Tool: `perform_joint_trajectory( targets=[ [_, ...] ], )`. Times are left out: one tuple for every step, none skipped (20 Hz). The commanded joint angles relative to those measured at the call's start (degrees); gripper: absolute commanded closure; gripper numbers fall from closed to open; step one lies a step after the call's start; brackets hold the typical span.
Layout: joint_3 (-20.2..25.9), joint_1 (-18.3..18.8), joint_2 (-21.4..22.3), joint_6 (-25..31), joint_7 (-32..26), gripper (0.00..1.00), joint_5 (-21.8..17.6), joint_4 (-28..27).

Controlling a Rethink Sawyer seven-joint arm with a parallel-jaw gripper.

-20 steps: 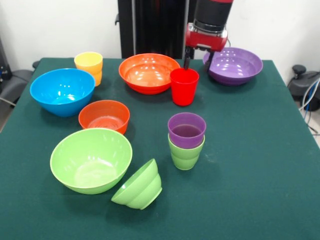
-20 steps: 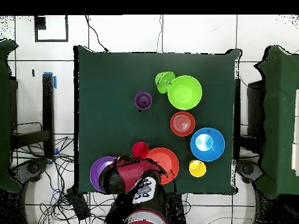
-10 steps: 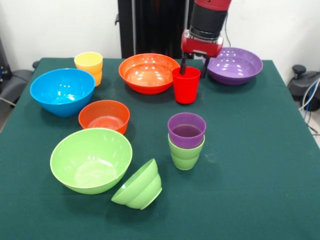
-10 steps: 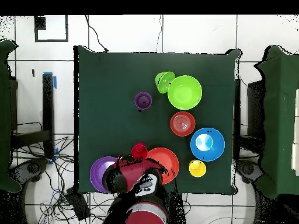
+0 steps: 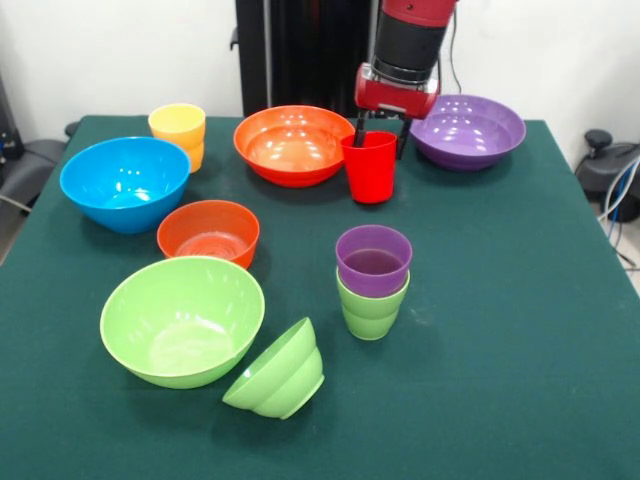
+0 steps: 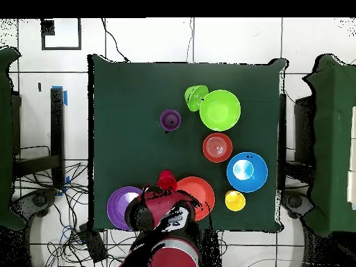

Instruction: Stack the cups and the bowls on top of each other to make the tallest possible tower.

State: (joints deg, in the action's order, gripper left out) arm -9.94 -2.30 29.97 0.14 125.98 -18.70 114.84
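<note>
front view: the gripper (image 5: pixel 380 135) straddles the red cup's (image 5: pixel 369 168) right rim, one finger inside, one outside, still open beside the large orange bowl (image 5: pixel 294 145). this looks like the pick-up step. next it likely needs a carry to the purple cup (image 5: pixel 373 260) nested in the green cup (image 5: pixel 371 305).

overhead view: the arm hides the gripper; the red cup (image 6: pixel 166 180) peeks out.

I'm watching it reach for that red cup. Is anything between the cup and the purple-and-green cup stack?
Nothing visible. The red cup sits at the gripper; bare table lies between it and the purple-on-green stack. The orange bowl is off to the side.
</note>
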Motion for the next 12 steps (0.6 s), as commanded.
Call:
perform_joint_trajectory(
  targets=[
    [3.02, -0.75, -2.53, -3.11, 3.89, 0.00, -0.70, -5.22],
    [3.07, -0.70, -2.50, -3.21, 4.10, 0.00, -0.46, -5.16],
    [3.27, -0.47, -2.59, -3.57, 4.64, 0.00, -0.05, -4.77],
    [3.38, -0.29, -2.49, -3.81, 5.33, 0.00, 0.58, -4.43],
    [3.44, -0.25, -2.52, -4.00, 5.36, 0.00, 0.61, -4.43],
    [3.60, -0.36, -1.85, -3.27, 4.86, 0.00, 0.39, -4.43],
    [4.05, -0.15, -1.53, -2.46, 4.59, 0.00, 0.47, -4.50],
    [4.36, -0.11, -0.71, -1.56, 4.84, 0.00, 1.02, -4.13],
    [4.38, -0.27, -0.51, -1.06, 4.80, 0.00, 1.22, -4.24],
    [4.54, -0.44, -0.12, -0.19, 4.76, 0.00, 1.58, -4.42],
    [4.65, -0.46, 0.08, 0.45, 4.67, 0.00, 1.80, -4.68],
    [4.62, -0.78, 0.33, 1.32, 4.73, 0.00, 2.30, -5.04]
  ],
)
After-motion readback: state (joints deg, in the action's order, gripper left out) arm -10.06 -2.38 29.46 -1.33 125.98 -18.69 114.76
